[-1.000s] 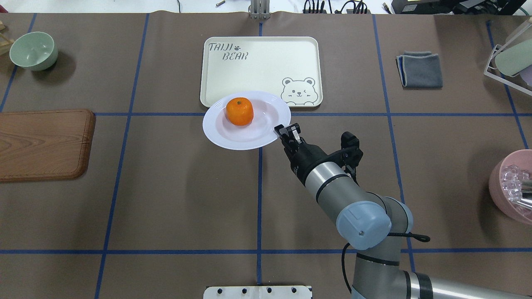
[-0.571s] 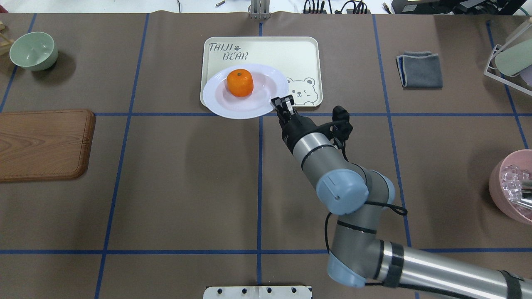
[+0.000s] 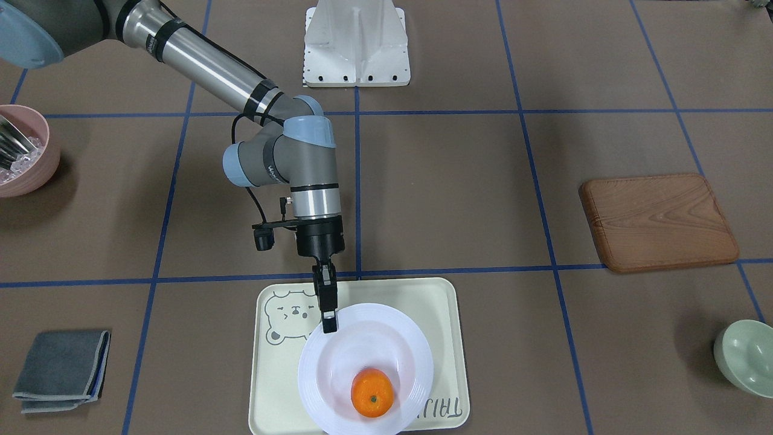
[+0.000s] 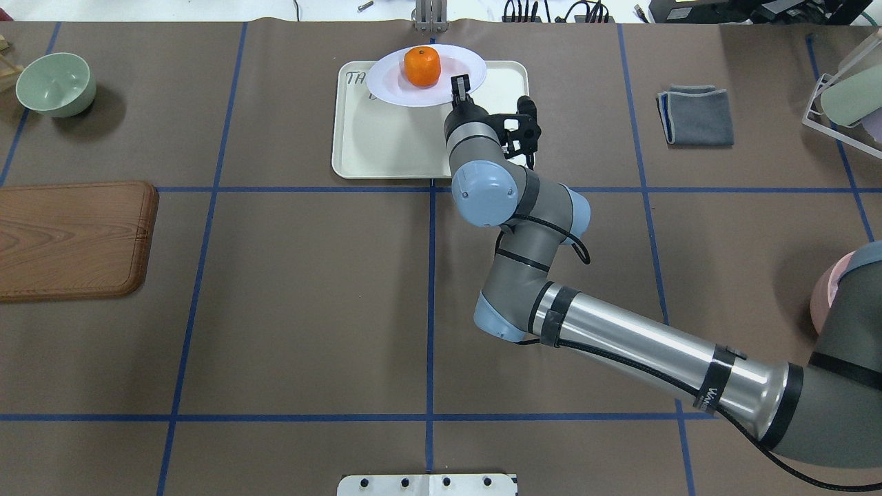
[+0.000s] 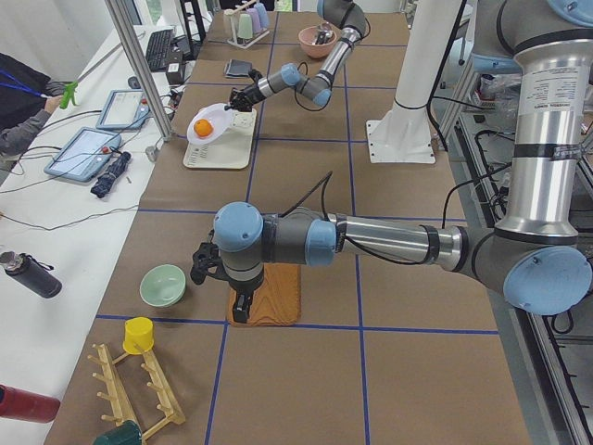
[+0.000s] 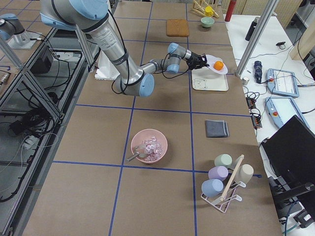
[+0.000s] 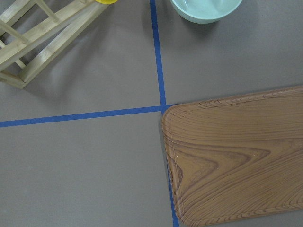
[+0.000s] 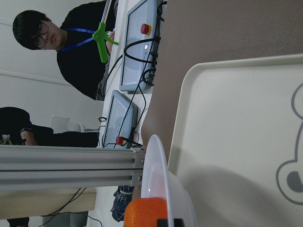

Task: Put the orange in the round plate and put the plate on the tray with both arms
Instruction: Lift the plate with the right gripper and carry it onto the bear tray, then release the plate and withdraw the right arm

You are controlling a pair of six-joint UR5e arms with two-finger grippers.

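The orange [image 4: 422, 66] lies in the white round plate [image 4: 389, 83]. My right gripper [image 4: 459, 86] is shut on the plate's rim and holds it in the air above the cream tray [image 4: 386, 145]. From the front, the gripper [image 3: 328, 323] pinches the robot-side rim of the plate [image 3: 338, 368], and the orange [image 3: 372, 393] rests toward the opposite side over the tray [image 3: 278, 386]. The right wrist view shows the plate [image 8: 158, 179] edge-on. My left gripper [image 5: 240, 313] hangs over the wooden board [image 5: 278, 297], seen only from the side, so I cannot tell its state.
A pale green bowl [image 4: 55, 84] and the wooden board [image 4: 72, 238] are at the left. A folded grey cloth [image 4: 696, 116] and a cup rack [image 4: 844, 89] are at the right. A pink bowl [image 3: 21, 151] sits on the robot's right. People [image 8: 71, 42] stand beyond the table's far edge.
My right gripper has carried the plate with the orange away from the robot, from the tray's near edge to above the tray, and lowered it a little.
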